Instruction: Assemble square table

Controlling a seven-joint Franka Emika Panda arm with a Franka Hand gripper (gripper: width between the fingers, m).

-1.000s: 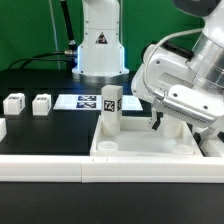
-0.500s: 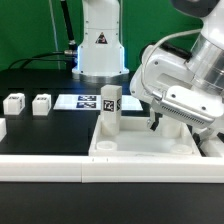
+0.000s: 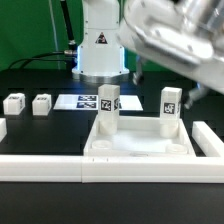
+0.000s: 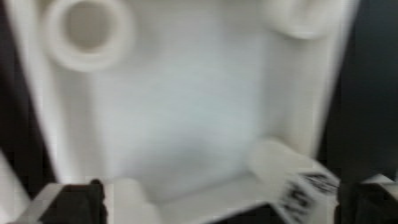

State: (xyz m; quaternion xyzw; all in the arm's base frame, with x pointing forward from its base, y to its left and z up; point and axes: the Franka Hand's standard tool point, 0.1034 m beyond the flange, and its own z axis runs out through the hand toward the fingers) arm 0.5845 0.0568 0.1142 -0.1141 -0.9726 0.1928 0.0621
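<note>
Black tabletop (image 3: 30, 78), green backdrop (image 3: 22, 25) — square table (image 3: 140, 148)

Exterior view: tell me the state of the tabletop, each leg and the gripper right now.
Tabletop: lying flat, two legs on it.
Leg at the exterior view's left: upright on the tabletop.
Leg at the exterior view's right: upright on the tabletop.
Outer loose leg: on the table, unattached.
Inner loose leg: on the table, unattached.
Gripper: open, holding nothing.

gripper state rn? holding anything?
Gripper: jaws open wide, holding nothing, above the square table.
</note>
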